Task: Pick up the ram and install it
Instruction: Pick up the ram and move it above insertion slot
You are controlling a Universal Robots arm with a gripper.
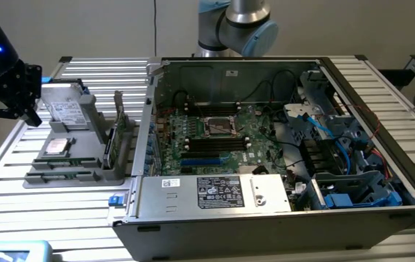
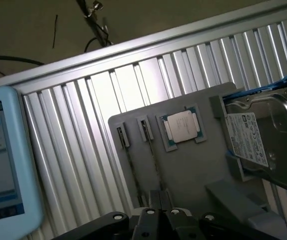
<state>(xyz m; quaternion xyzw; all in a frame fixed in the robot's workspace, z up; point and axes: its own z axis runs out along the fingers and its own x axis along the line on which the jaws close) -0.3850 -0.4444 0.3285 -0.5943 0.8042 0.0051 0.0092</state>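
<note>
Two ram sticks stand on edge in slots of a grey holder (image 1: 83,177) on the exterior view's left. One ram stick (image 1: 67,162) sits just behind the other (image 1: 60,176). In the wrist view they are thin dark strips, ram (image 2: 128,165) and ram (image 2: 152,160), running toward my fingers. My black gripper (image 1: 30,115) hangs above the holder's far left corner, apart from the sticks. In the wrist view my gripper (image 2: 161,204) is shut with nothing in it.
The holder also carries a silver hard drive (image 2: 256,142), a CPU chip (image 2: 181,127) and an upright green expansion card (image 1: 118,128). An open computer case (image 1: 280,218) with its motherboard (image 1: 215,131) lies to the exterior view's right. A pale blue screen device (image 2: 3,165) lies on the slatted table.
</note>
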